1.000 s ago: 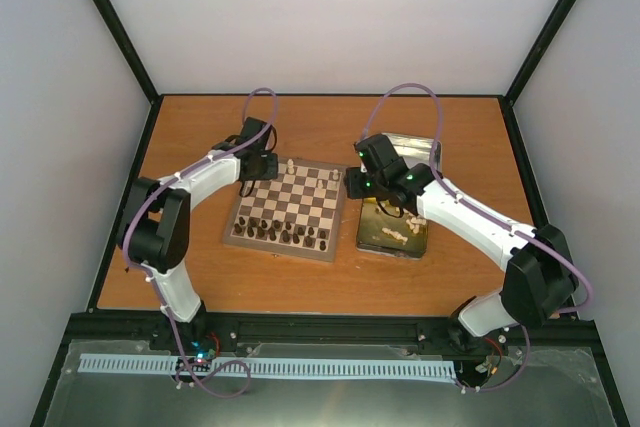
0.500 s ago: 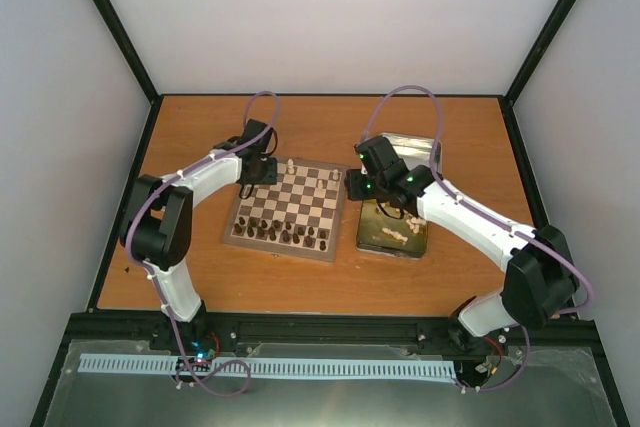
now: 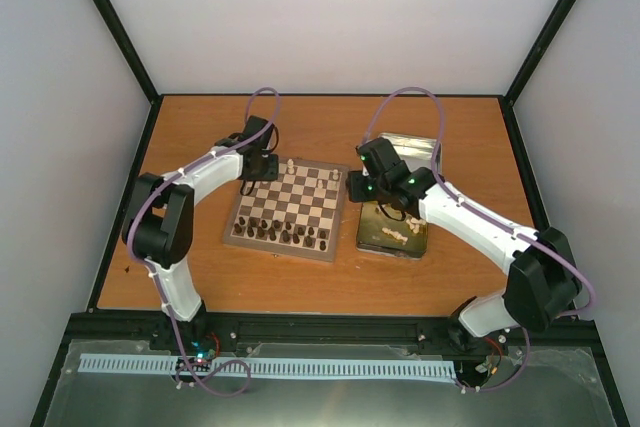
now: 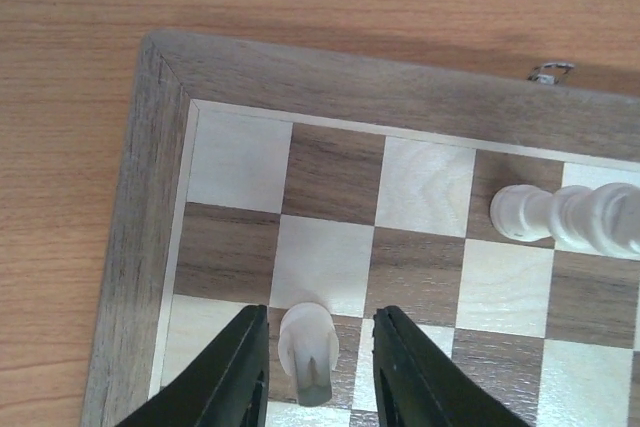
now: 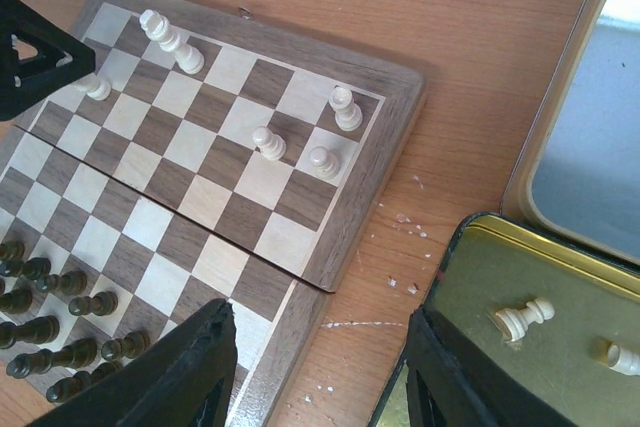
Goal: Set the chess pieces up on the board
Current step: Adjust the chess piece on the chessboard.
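The left gripper (image 4: 320,317) hangs over a corner of the board (image 4: 130,247) with its 2 fingers (image 4: 235,372) apart. Between them stands 1 cream pawn (image 4: 306,347), upright on a dark square. A thin strip of board shows on either side of it, so neither finger touches it. Beyond the fingertips, out past the right finger's side, stands a taller cream piece (image 4: 570,217), well apart from the pawn.

The right gripper (image 5: 320,312) hovers where the board's side edge meets the table (image 5: 400,7). Its 2 fingers (image 5: 175,372) stand wide apart with nothing between them. Ahead of the gap, near the board's far corner, 3 cream chess pieces (image 5: 322,159) stand close together on neighbouring squares. Farther ahead and to the left finger's side, 2 more cream pieces stand by the opposite corner, where the black tip of the left gripper shows. Just outside the left finger, the dark brown pieces (image 5: 50,317) stand in rows along the board's near edge. Beside the right finger sits a gold tin (image 5: 480,277) just beside the board. At least 2 cream pieces lie on their sides in it, the nearer one (image 5: 525,317) out to the right of that fingertip. Beyond the tin lies a silver lid (image 5: 590,147), touching or nearly touching the tin's far rim
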### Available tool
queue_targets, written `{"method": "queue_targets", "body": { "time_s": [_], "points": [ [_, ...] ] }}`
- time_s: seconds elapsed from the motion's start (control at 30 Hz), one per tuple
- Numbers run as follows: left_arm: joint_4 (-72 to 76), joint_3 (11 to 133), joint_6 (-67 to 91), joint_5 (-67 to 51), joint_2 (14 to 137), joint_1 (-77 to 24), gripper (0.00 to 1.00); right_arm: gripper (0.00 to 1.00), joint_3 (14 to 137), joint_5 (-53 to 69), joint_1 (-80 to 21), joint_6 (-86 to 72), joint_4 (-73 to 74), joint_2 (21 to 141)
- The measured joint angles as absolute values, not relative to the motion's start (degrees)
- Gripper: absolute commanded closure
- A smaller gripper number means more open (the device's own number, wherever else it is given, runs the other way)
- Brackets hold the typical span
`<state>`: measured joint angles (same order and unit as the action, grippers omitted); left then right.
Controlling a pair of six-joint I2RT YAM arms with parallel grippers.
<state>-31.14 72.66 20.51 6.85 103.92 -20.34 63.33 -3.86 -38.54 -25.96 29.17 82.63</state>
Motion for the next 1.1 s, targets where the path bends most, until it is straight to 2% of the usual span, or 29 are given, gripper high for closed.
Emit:
{"method": "queue_targets", "body": {
  "time_s": [0.07, 0.23, 0.33, 0.83, 1.1],
  "points": [
    [-31.4, 72.8, 20.4, 6.9, 104.4, -20.3, 0.72, 0.53, 63.3, -3.9, -38.5, -26.0, 29.1, 82.4],
    [-31.7, 73.3, 20.5, 6.9, 106.0, -20.3, 0.94, 0.53, 63.2, -4.4, -38.5, -26.0, 29.1, 81.6],
    [-31.5, 73.7, 20.2, 7.0, 106.1, -20.3, 0.97, 0.53, 62.9, -4.9, -38.5, -26.0, 29.0, 80.9],
    [-29.4, 80.4, 18.0, 8.0, 111.7, -20.3, 0.96, 0.52, 61.5, -7.1, -38.3, -27.1, 28.6, 78.9],
    [-29.0, 81.1, 18.0, 9.5, 112.9, -20.3, 0.92, 0.52, 61.4, -7.1, -38.2, -27.1, 28.6, 78.9]
  ]
}}
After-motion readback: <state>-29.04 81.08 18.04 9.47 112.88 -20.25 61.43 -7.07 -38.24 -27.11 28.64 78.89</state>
